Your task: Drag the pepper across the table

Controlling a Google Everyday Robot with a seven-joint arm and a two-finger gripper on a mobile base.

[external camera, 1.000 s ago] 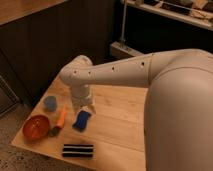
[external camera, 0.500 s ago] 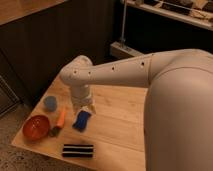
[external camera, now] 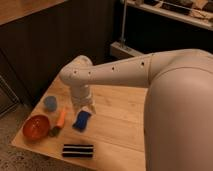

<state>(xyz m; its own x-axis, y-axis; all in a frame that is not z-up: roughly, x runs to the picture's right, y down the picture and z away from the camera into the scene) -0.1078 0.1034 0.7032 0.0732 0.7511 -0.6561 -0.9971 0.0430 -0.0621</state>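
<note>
The pepper (external camera: 60,120) is small, slender and orange, with its dark green stem end pointing toward the front. It lies on the light wooden table (external camera: 115,125) near the left side, between the red bowl (external camera: 36,126) and the blue sponge (external camera: 82,120). My gripper (external camera: 85,108) hangs from the white arm just right of the pepper, over the sponge's far end, and is apart from the pepper.
A small blue cup (external camera: 50,103) stands behind the bowl. A black, white-striped flat object (external camera: 77,150) lies near the front edge. My large white arm crosses from the right. A dark wall and a shelf stand behind the table.
</note>
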